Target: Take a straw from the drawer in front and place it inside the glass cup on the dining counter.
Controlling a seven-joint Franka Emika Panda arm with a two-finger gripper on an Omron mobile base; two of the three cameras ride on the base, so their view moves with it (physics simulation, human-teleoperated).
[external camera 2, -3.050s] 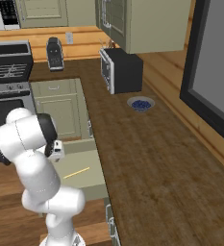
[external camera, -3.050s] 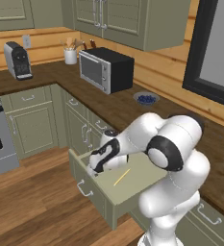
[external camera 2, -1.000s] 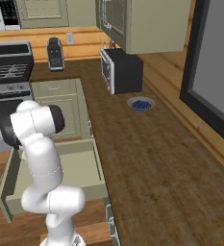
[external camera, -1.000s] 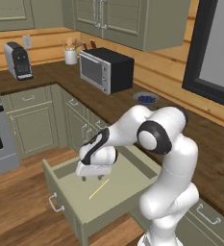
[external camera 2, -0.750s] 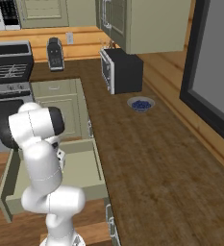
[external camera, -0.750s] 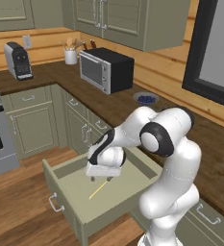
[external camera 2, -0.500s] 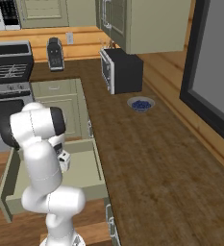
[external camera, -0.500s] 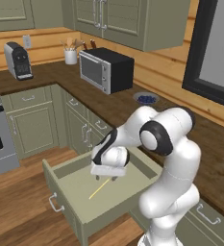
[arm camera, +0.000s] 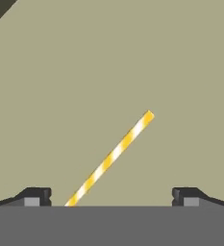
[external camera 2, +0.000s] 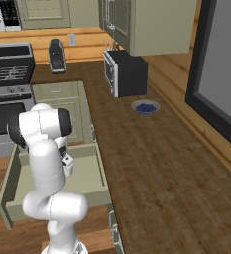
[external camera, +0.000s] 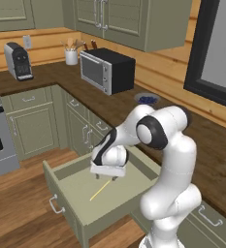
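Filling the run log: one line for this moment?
drawer: open | straw: flat inside | gripper: above straw, jaws open

Even, bright rendered light; soft faint shadows; no glare; slightly soft, low-resolution.

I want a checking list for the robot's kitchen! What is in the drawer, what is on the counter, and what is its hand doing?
Surface: dark wood worktop over green cabinets.
Job's things: drawer pulled open; straw lies flat on its bottom, yellow-and-white striped in the hand view.
Clutter: microwave, coffee machine, utensil jar, bowl of blueberries.
Grippers: gripper open, hangs over the straw, not touching it.
Cables: nothing seen.
Surroundings: stove, upper cabinets, dark window.
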